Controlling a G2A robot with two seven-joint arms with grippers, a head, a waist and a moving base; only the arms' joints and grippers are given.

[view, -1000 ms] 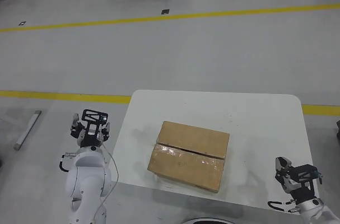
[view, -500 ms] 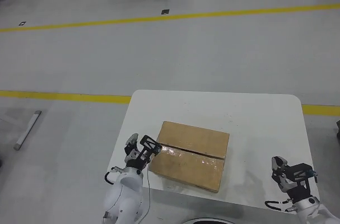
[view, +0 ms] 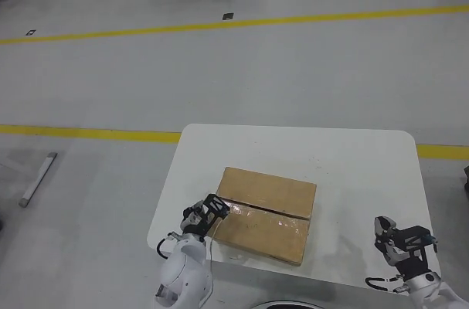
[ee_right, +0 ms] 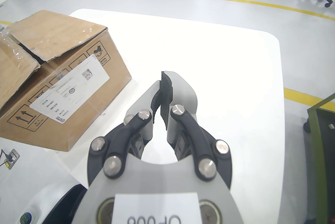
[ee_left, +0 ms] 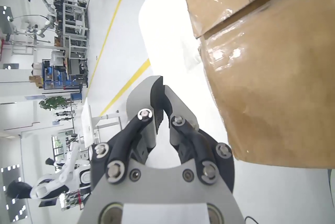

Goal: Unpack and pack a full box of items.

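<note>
- Obstacle: cardboard box (view: 261,214), mid-table (view: 358,154), both top flaps down with a narrow dark slot along the seam between them.
- It stands just beside the left gripper (ee_left: 160,87), whose fingers are pressed together, and walls off that gripper's inward side. Contact cannot be judged.
- Passage: a strip of bare tabletop runs ahead of the left gripper, between the box's end wall and the table's edge.
- Passage: broad bare tabletop lies ahead of the right gripper (ee_right: 165,84), fingers together, and between it and the box's labelled end, which is well apart.
- Obstacle: green frame (ee_right: 320,136), off the table on the right gripper's outward side.
</note>
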